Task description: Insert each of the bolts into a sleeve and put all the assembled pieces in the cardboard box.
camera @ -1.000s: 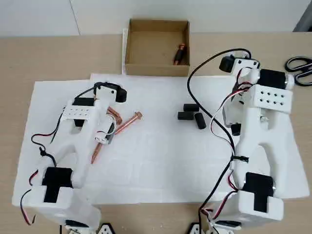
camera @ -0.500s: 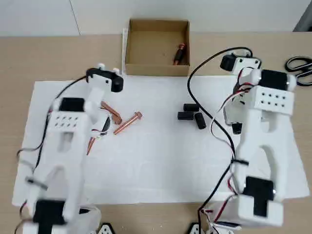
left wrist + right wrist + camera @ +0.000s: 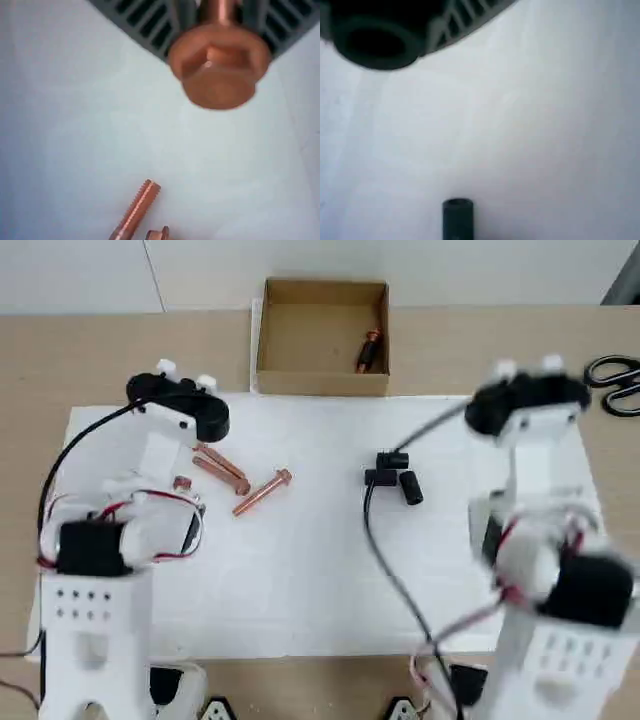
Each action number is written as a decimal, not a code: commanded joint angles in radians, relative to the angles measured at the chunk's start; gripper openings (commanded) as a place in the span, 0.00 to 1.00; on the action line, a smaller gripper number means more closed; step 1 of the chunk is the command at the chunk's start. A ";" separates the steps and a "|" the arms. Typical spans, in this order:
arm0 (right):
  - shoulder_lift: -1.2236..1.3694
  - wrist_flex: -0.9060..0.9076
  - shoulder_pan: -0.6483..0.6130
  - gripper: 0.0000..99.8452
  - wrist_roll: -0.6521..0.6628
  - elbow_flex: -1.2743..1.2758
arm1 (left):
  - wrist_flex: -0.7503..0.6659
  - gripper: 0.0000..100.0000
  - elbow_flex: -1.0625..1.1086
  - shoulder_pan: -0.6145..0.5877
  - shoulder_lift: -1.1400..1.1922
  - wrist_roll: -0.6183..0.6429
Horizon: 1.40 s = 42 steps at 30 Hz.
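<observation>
We see a wooden table below a pale wall, with a white sheet spread across the middle of the frame. At middle left, the left gripper is clamped on a copper bolt, whose head faces the wrist camera above the sheet. At middle right, the right gripper is closed around a black sleeve. Three loose bolts lie left of centre, and three loose sleeves cluster right of centre. The cardboard box sits at top centre, with one assembled piece by its right wall. Scissors lie at the right edge.
</observation>
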 commanded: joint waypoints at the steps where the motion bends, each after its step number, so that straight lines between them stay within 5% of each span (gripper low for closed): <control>1: -0.143 -0.008 -0.002 0.00 -0.012 0.184 | -0.071 0.01 0.050 0.003 -0.087 0.011; 7: -0.259 -0.298 -0.007 0.00 -0.031 0.437 | -0.281 0.01 0.211 0.005 -0.276 0.158; 18: -0.596 -0.705 -0.344 0.00 -0.344 0.868 | -0.480 0.01 0.372 0.014 -0.523 0.417; 27: -0.929 -0.986 -0.513 0.00 -0.273 1.218 | -0.669 0.01 0.412 0.256 -0.526 0.646; 33: -0.952 -0.993 -0.619 0.00 -0.224 1.339 | -0.848 0.01 0.499 0.290 -0.526 0.652; 42: -0.954 -1.098 -0.762 0.00 -0.226 1.407 | -0.910 0.01 0.524 0.434 -0.528 0.652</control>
